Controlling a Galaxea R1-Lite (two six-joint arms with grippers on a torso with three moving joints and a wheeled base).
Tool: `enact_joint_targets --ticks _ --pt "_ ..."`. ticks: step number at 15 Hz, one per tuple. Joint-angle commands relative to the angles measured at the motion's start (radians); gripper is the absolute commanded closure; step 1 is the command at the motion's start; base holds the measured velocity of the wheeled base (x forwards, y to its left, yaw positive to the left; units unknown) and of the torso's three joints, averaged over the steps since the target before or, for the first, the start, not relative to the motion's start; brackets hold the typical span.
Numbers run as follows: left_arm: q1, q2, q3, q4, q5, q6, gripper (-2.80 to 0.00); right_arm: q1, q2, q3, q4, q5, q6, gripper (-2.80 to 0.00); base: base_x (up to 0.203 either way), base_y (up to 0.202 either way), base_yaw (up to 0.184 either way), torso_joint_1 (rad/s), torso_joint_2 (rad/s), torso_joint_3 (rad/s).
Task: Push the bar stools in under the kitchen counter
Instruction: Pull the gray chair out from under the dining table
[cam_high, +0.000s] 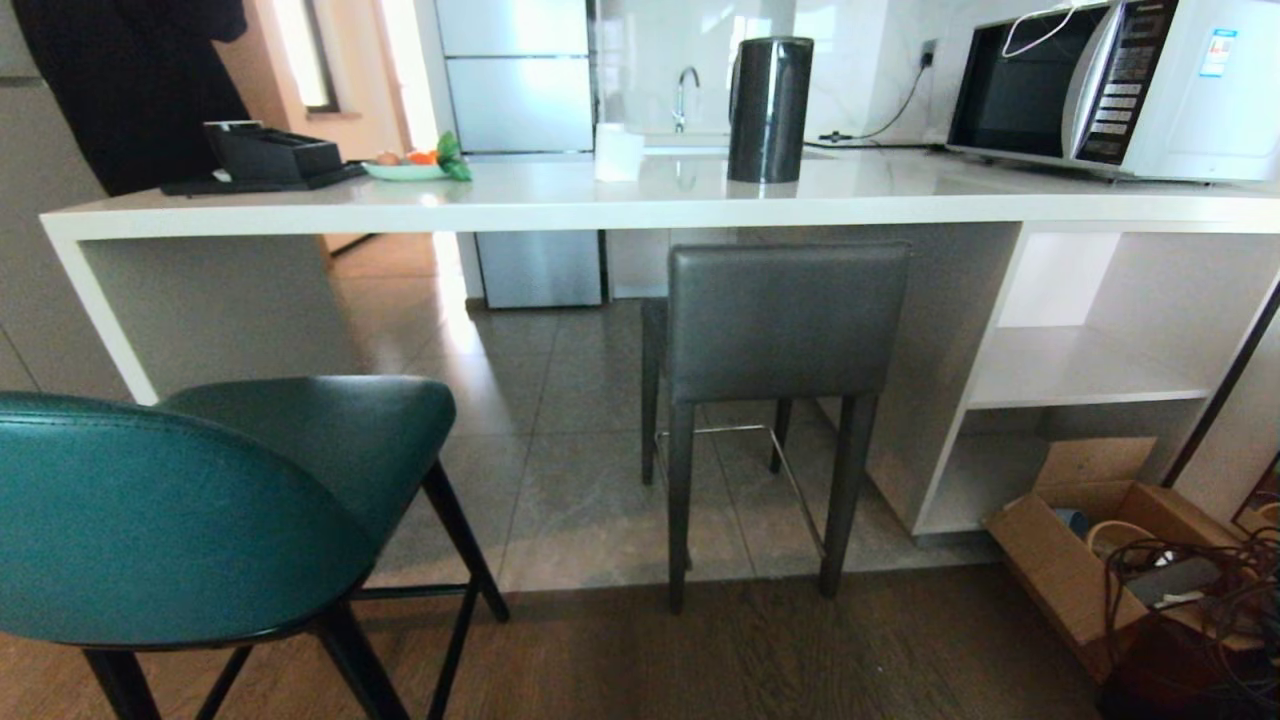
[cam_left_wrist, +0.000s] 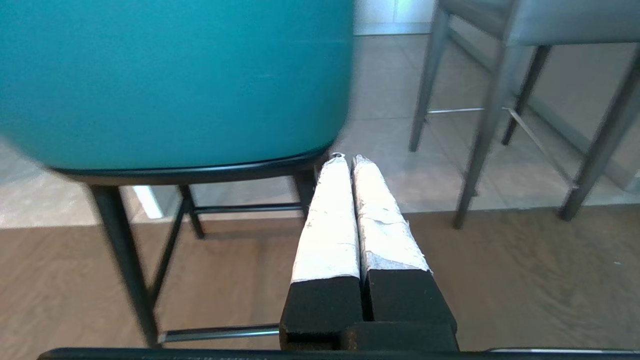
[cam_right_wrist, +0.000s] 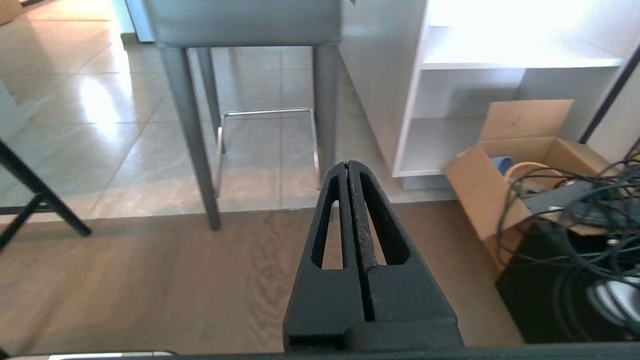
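The teal bar stool (cam_high: 200, 500) stands out from the kitchen counter (cam_high: 640, 200) at the near left, its curved back toward me. The dark grey bar stool (cam_high: 785, 320) sits under the counter edge near the shelves. My left gripper (cam_left_wrist: 348, 159), fingers wrapped in white tape, is shut and empty, its tips close to the lower right edge of the teal stool (cam_left_wrist: 170, 80); whether they touch it I cannot tell. My right gripper (cam_right_wrist: 347, 165) is shut and empty, low over the wood floor, short of the grey stool (cam_right_wrist: 240, 25). Neither arm shows in the head view.
On the counter stand a black kettle (cam_high: 768, 108), a microwave (cam_high: 1120, 85), a black tray unit (cam_high: 265, 155) and a plate of food (cam_high: 410, 165). White shelves (cam_high: 1080, 380) close the counter's right end. An open cardboard box (cam_high: 1080, 560) and tangled cables (cam_high: 1200, 600) lie right. A person in dark clothes (cam_high: 130, 80) stands behind.
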Motion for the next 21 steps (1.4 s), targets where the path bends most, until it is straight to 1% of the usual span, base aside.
enact_joint_targets --ticks 1,13,15,18,21 --pt "0.000 0.002 0.003 0.000 0.000 0.000 0.00 0.000 0.000 0.005 -0.001 0.000 0.000 0.00 0.000 -0.194 -0.004 -0.002 0.00 0.002" --pt "0.000 0.002 0.003 0.000 0.001 -0.003 0.00 0.000 0.001 0.005 -0.001 0.000 0.001 0.00 0.000 -0.189 0.001 0.004 0.00 0.002" --pt "0.000 0.002 0.003 0.000 0.018 -0.011 0.00 0.000 0.000 0.005 -0.001 0.000 0.001 0.00 0.000 -0.041 0.002 0.001 0.00 0.003" --pt "0.000 0.002 0.003 -0.002 0.018 -0.013 0.00 0.000 0.000 0.005 -0.001 0.000 0.001 0.00 0.000 0.000 0.000 0.000 0.00 0.000" --pt "0.000 0.002 0.003 -0.002 0.018 -0.013 0.00 0.000 0.000 0.005 -0.001 0.000 0.001 0.00 0.136 0.000 0.000 0.003 0.00 0.005"
